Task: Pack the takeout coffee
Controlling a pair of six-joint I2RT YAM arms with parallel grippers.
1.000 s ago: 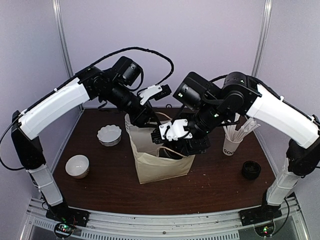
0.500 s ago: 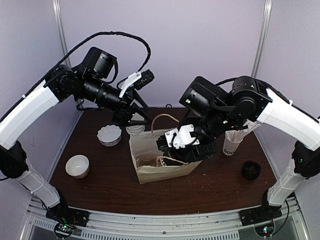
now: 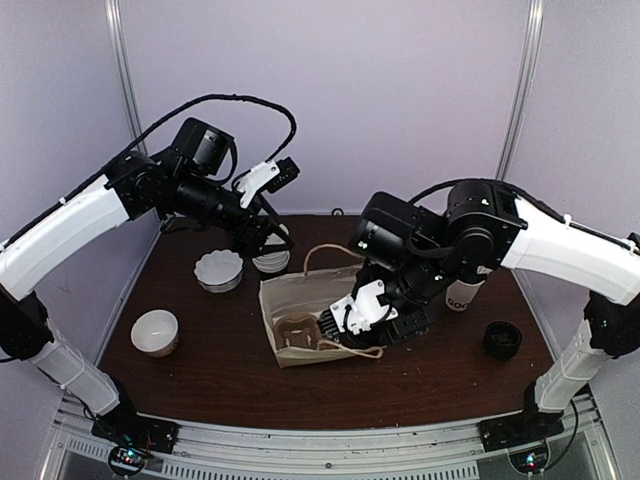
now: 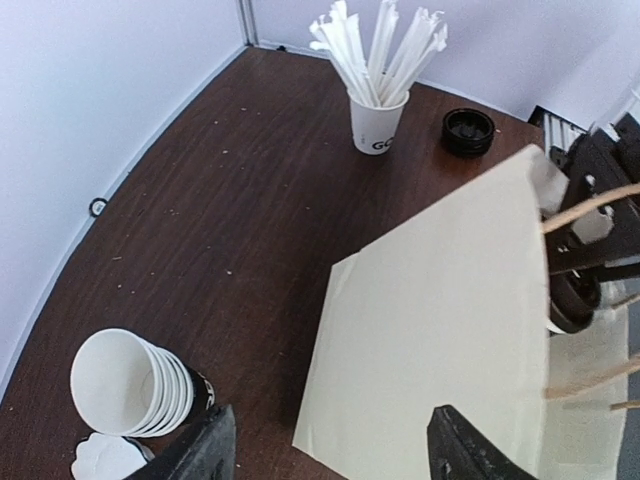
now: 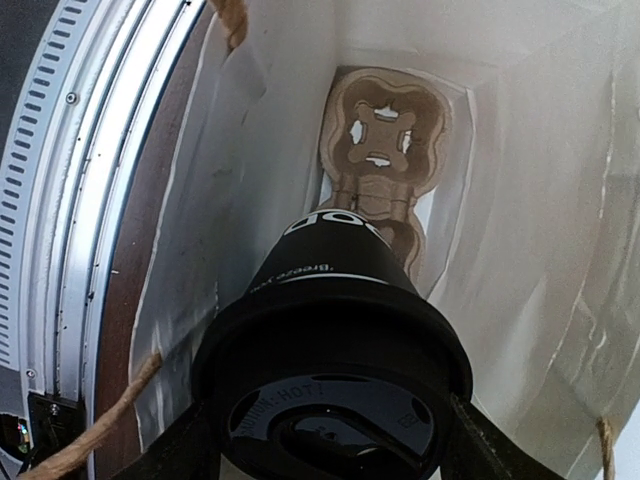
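Above the table (image 3: pixel 200 372), the left arm (image 3: pixel 60 235) and right arm (image 3: pixel 570 250) had white shells between bulky black joints. A black cable (image 3: pixel 235 97) arched higher above the table; white brackets (image 3: pixel 262 178) marked both wrists.

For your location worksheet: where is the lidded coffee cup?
Right wrist view: the cup sits in the right gripper, inside the bag, near the cardboard carrier.

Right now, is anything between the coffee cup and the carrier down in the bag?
Nothing visible. The takeout coffee, held by the right gripper, is inside the paper bag; the cardboard carrier lies just beyond its base, no object between, bag walls off to both sides.
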